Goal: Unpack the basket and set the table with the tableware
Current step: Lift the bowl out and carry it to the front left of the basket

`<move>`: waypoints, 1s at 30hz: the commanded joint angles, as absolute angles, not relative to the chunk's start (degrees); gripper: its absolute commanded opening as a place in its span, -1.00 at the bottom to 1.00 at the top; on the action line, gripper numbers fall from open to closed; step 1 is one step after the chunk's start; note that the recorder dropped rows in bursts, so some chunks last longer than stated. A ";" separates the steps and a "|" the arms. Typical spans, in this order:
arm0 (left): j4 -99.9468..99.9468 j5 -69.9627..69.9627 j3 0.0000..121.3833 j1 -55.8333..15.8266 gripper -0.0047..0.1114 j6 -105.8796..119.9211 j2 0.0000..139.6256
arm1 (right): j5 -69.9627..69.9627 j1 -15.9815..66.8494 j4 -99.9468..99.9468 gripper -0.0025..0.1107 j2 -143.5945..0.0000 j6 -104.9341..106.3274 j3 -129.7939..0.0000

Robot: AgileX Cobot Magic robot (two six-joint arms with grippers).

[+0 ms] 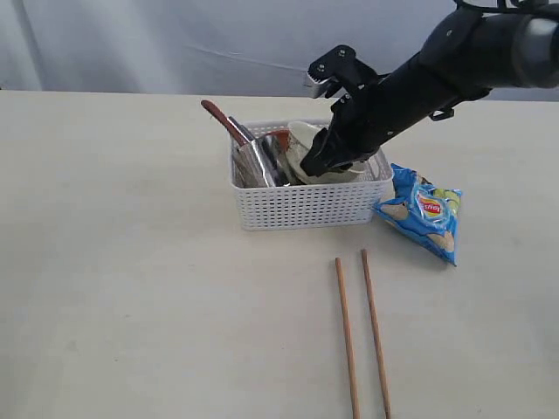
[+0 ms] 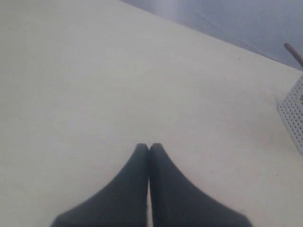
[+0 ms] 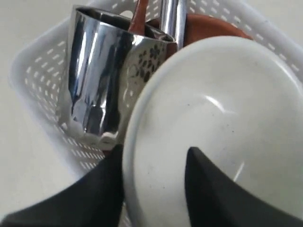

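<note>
1. The right fingers (image 3: pixel 94 198) stand astride the rim of the cream bowl (image 3: pixel 222 118), one outside the wall and one inside the hollow. They do not yet pinch the rim.
2. The bowl sits tilted in the 3 o'clock half of the white basket (image 1: pixel 301 205).
3. A steel cup (image 3: pixel 99 80) stands in the basket's 9 o'clock half, just beside the bowl. A wooden spoon (image 1: pixel 223 120) and a steel cutlery handle (image 3: pixel 171 19) rise from it.
4. A reddish-brown plate (image 3: pixel 208 26) shows behind the bowl.
5. Two chopsticks (image 1: pixel 347 336) lie side by side on the worktop (image 1: pixel 131 262), at 5 o'clock from the basket.
6. A blue chips bag (image 1: pixel 424 214) lies at 4 o'clock, touching the basket's corner.
7. The left fingers (image 2: pixel 132 189) are pressed together over bare worktop.
</note>
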State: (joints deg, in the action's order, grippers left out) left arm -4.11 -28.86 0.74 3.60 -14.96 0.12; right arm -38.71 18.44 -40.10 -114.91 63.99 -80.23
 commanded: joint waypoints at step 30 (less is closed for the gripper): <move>-4.30 -28.56 0.39 3.28 -0.92 -15.06 0.00 | -44.01 18.41 -63.54 -0.96 -105.82 65.79 -80.60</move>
State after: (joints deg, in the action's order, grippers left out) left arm -4.11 -28.86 0.74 3.60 -14.96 0.12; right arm -43.24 18.44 -62.88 -109.37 64.78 -80.23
